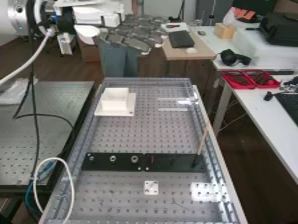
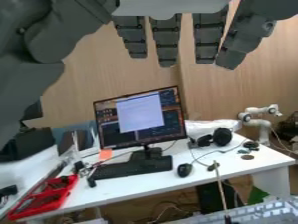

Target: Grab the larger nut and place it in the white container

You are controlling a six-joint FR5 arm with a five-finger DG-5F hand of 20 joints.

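The high view's left edge cuts off the arm [image 1: 14,19].

White container [image 1: 116,106], black strip [image 1: 175,162], red trays [image 1: 241,87], grey bench [image 1: 133,135] (dotted throughout)

Ahead of me, in the high view, brown floor [image 1: 66,70] fills the upper left. A wood-topped table [image 1: 201,51] stands right of upper centre, and a white desk [image 1: 255,107] runs down the right. My wrist view faces a light wooden wall [image 2: 100,75] behind a lit monitor [image 2: 141,117].
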